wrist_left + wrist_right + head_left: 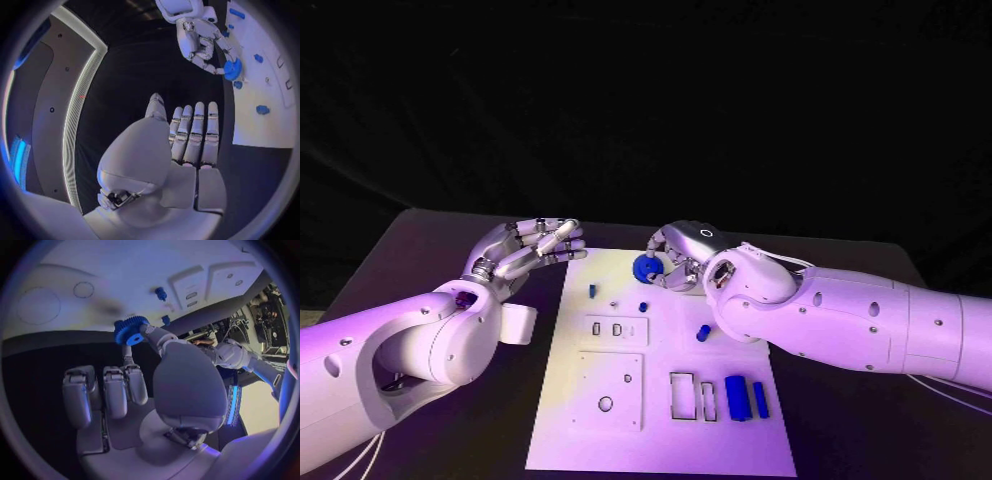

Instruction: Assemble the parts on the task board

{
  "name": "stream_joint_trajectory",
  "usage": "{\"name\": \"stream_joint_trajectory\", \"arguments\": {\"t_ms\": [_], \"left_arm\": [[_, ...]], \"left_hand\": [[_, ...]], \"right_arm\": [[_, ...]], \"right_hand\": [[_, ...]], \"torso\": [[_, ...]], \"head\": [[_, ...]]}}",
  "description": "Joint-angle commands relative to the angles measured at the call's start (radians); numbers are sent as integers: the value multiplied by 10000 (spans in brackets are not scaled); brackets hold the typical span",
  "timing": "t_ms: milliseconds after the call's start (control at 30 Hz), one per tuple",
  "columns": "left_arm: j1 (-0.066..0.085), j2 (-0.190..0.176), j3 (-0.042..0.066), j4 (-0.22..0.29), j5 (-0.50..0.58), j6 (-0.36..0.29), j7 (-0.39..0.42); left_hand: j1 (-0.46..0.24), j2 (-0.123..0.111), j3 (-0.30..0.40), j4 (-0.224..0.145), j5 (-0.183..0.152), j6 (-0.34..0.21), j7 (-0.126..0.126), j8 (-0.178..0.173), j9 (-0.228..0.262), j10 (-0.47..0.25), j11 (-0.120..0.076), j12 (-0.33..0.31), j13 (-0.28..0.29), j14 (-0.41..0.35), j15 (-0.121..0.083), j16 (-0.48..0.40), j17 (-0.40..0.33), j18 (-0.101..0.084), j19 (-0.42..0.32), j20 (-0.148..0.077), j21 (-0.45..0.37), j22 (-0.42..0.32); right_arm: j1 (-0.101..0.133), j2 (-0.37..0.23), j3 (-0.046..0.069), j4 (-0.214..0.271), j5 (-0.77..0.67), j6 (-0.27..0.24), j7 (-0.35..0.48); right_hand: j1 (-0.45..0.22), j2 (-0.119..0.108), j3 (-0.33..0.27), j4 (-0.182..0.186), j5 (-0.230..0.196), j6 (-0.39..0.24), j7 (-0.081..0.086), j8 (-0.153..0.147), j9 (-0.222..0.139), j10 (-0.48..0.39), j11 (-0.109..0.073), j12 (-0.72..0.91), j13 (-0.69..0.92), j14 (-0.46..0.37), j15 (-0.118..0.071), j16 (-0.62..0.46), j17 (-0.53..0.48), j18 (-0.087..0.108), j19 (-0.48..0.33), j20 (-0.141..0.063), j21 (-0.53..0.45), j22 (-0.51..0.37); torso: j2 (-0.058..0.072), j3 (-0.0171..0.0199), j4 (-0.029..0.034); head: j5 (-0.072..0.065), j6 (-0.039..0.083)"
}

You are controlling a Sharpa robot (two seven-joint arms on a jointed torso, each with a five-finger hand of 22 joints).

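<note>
Right hand (678,262) holds a blue gear (648,267) over the far end of the task board (661,440). Left hand (528,250) sits just off the board's edge, fingers apart, holding nothing. Small blue pegs (643,306) stand on the board just near of the right hand (one more (704,332) under its forearm). Blue blocks (736,397) lie well nearer, beside the rectangular slots (682,394).

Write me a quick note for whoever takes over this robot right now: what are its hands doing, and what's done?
Right hand: pinches a blue gear over the far end of the board.
Left hand: open, holds nothing, beside the board's far left corner.
Done: small parts sit mid-board; whether seated, unclear.
Left: place the gear; blue blocks still lie near the slots.
</note>
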Motion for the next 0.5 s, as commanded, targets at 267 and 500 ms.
{"name": "stream_joint_trajectory", "arguments": {"t_ms": [267, 500], "left_arm": [[14, 93, 8, -8, 12, 180, 50], [14, 91, 8, -16, 12, 173, 53]], "left_hand": [[29, 96, -62, -18, -59, -42, 6, -57, 9, -54, 23, -28, -11, -34, -4, -46, 9, 184, 32, 64, -68, -15], [29, 96, -62, -18, -59, -42, 6, -57, 9, -54, 23, -28, -11, -34, -4, -46, 9, 184, 32, 64, -68, -15]], "right_arm": [[-198, 452, -40, -346, -380, 47, -229], [-259, 596, -44, -455, -368, 111, -193]], "right_hand": [[19, 111, 81, -4, 10, 142, -54, 12, 18, 265, -7, 45, 1545, 1058, -64, 60, 2633, -140, 1026, -85, 52, 2630], [1, 109, 88, 3, -8, 146, -54, 9, 19, 273, -8, 55, 1555, 1058, -67, 60, 2633, -140, 1026, -88, 52, 2630]], "torso": [[64, -44, 105], [59, -38, 80]], "head": [[-13, -45], [15, -79]]}}
